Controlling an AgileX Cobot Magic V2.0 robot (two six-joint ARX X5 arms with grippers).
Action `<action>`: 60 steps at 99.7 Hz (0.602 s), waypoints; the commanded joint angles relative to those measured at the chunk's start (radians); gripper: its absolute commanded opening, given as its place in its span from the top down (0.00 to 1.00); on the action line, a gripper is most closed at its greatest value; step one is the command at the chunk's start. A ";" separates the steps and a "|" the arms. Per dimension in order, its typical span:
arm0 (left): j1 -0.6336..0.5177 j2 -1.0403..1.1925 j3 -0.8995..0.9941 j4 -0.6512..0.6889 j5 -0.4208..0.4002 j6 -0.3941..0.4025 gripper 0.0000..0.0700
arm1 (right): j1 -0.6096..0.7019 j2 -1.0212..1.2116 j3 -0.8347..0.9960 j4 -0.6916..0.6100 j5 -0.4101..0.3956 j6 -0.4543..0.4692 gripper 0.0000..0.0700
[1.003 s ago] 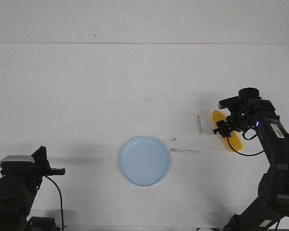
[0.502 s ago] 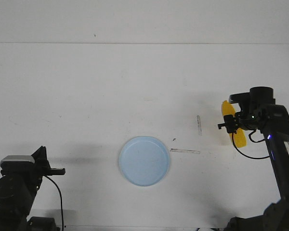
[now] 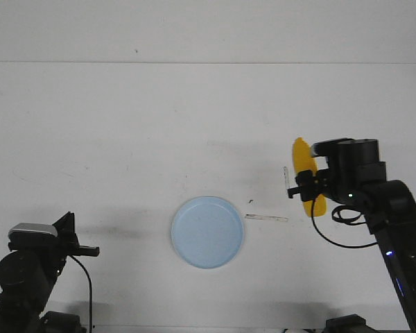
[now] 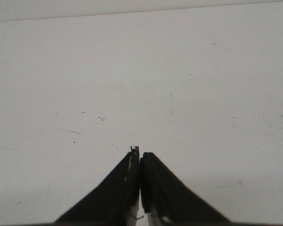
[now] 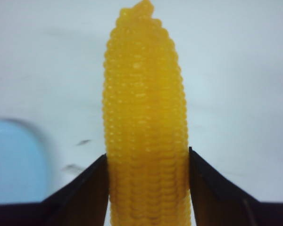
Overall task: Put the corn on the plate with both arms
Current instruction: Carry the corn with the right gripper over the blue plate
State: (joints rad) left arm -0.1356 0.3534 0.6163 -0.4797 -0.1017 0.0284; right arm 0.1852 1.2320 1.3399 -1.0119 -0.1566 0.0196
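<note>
White tabletop (image 3: pixel 194 125), matte and lightly scuffed, is filling the scene up to a pale back wall. Nearest the camera, the left black jointed arm's gripper (image 4: pixel 140 160) is sitting parked low at the near left corner, its two pointed fingers pressed tip to tip with nothing between them; it has shifted only slightly over the last second. Just beyond, near the middle of the table, the round shallow pale light-blue plate (image 3: pixel 207 231) is lying bare and unmoved. A thin clear strip (image 3: pixel 266 218) is lying flat just to its right. Farther back and to the right, the right black arm's gripper (image 5: pixel 147 162) is clamping the bright yellow-orange plastic-looking corn cob (image 3: pixel 304 166) by its lower half, fingers pressed against both flanks, cob tip pointing away from the wrist. Over the last second this arm has been lifting the cob off the table and is now swinging it leftward toward the plate; the cob is hanging in the air, well apart from the plate, whose blurred edge is entering the right wrist view. Judgement: pickup done, transport under way; placement not yet done. Left arm's part in the task is not yet evident.
</note>
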 commanded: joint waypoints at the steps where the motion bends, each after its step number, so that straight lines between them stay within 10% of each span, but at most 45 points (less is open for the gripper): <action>1: -0.008 0.005 0.011 0.011 -0.014 0.029 1.00 | 0.071 0.015 0.016 0.017 0.000 0.066 0.81; 60: -0.013 0.005 0.011 0.011 -0.049 0.031 1.00 | 0.558 0.316 0.016 0.182 0.052 0.113 0.81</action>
State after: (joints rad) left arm -0.1463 0.3542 0.6163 -0.4797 -0.1509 0.0505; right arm 0.7258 1.4986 1.3399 -0.8356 -0.1085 0.1352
